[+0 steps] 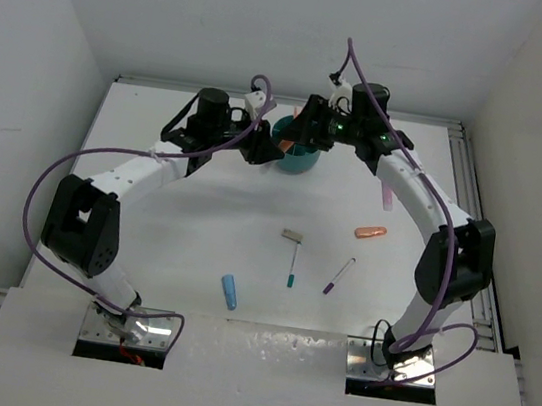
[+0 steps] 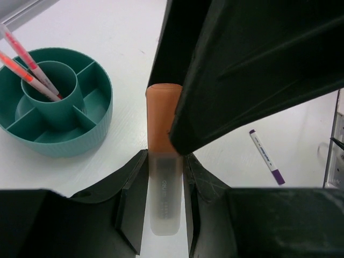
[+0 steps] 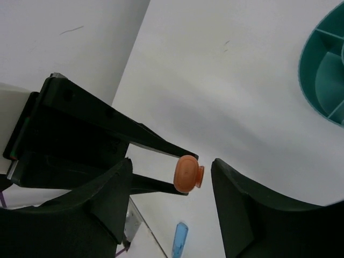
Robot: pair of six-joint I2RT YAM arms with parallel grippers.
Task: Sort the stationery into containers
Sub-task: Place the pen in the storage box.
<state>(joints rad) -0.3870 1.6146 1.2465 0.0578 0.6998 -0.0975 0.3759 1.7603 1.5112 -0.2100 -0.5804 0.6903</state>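
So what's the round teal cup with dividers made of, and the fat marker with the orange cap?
Round teal cup: probably plastic, smooth with a finely ribbed wall and soft sheen. Orange-capped marker: likely plastic too, matte opaque cap, frosted see-through barrel.

We find the cup [image 1: 297, 158] far back on the table [image 1: 196, 233], two pens [image 2: 33, 65] in its central well, the block [image 1: 293, 235] and a cylinder [image 1: 229, 291] lying before it.

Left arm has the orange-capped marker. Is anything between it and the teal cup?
Nothing visible: bare table lies between the orange-capped marker and the teal cup. The right gripper, jaws open, straddles its capped end.
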